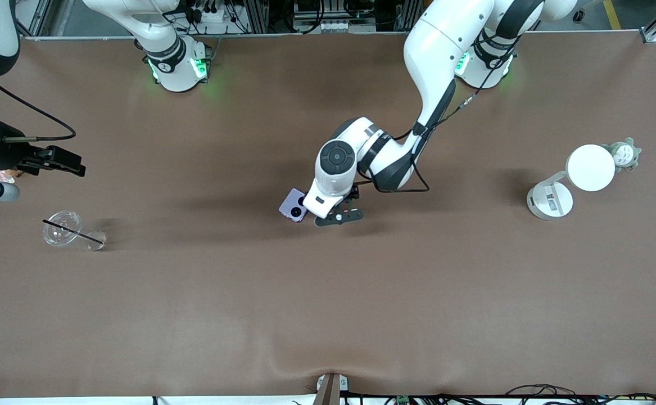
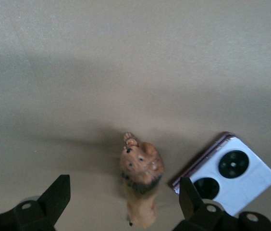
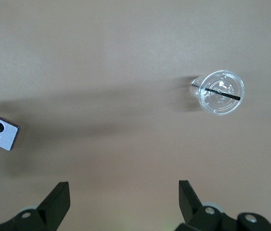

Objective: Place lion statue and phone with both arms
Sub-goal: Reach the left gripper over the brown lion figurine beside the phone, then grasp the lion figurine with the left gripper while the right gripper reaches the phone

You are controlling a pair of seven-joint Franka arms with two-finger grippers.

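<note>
The lion statue [image 2: 140, 179], a small reddish-brown figurine, lies on the brown table between the open fingers of my left gripper [image 2: 124, 192]. In the front view the left hand hides it. The lavender phone [image 1: 293, 205] lies flat beside it, toward the right arm's end, its two black camera circles up; it also shows in the left wrist view [image 2: 227, 175] next to one finger. My left gripper [image 1: 339, 216] is low over the table's middle. My right gripper [image 1: 69, 164] is open and empty, up over the right arm's end of the table, and shows in its own view [image 3: 123, 192].
A clear plastic cup with a black straw [image 1: 64, 229] stands upright near the right arm's end. A white round-headed lamp [image 1: 575, 175] and a grey-white plush [image 1: 623, 153] stand at the left arm's end.
</note>
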